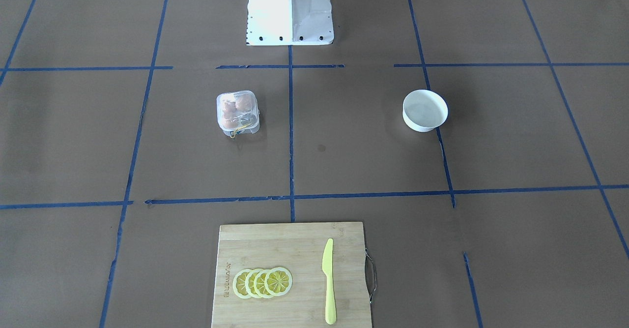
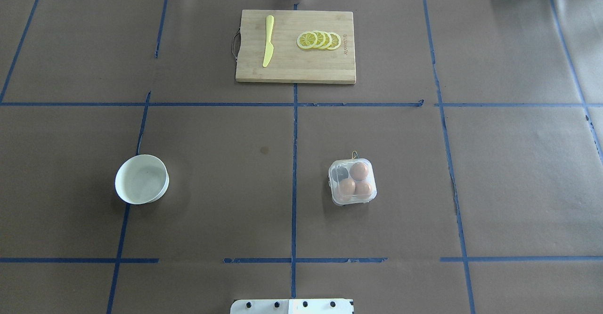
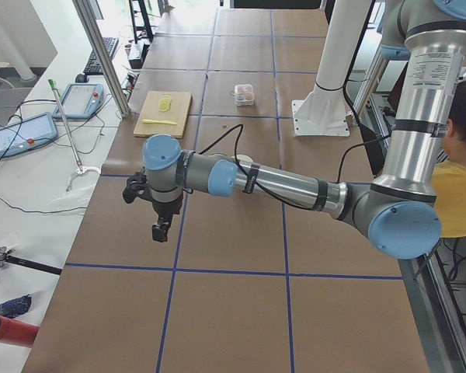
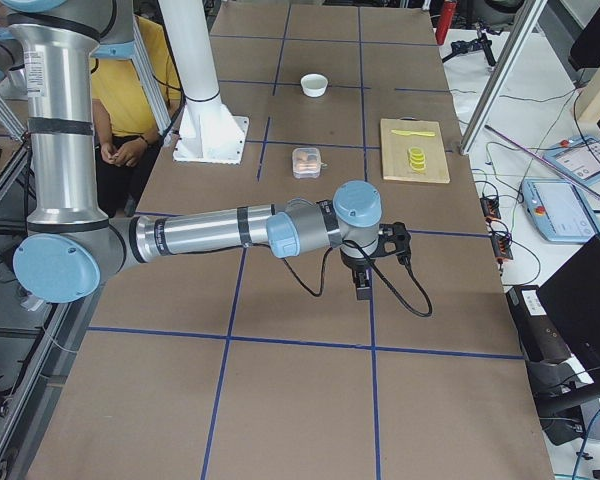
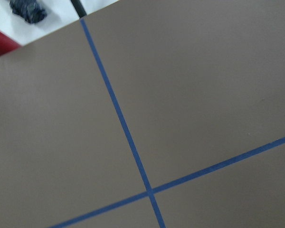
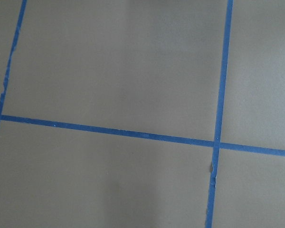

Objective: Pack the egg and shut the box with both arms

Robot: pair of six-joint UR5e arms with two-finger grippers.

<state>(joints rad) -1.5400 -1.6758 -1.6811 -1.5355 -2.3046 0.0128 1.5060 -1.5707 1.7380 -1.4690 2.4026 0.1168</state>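
The clear plastic egg box (image 2: 353,182) stands right of the table's centre line; it also shows in the front-facing view (image 1: 238,113). Its lid seems to lie down over it. Three tan-brown eggs (image 2: 359,169) sit in its cups, and the fourth cup looks dark, with no egg in it. No loose egg shows on the table. My left gripper (image 3: 161,231) shows only in the exterior left view, far out at the table's left end. My right gripper (image 4: 362,290) shows in the exterior right view, at the right end, and at the top edge of the exterior left view. I cannot tell whether either is open or shut.
A round white bowl (image 2: 142,179) stands on the left half of the table. A wooden cutting board (image 2: 330,69) at the far edge bears a yellow knife (image 2: 268,41) and several lemon slices (image 2: 319,40). The white base block (image 2: 292,306) is at the near edge.
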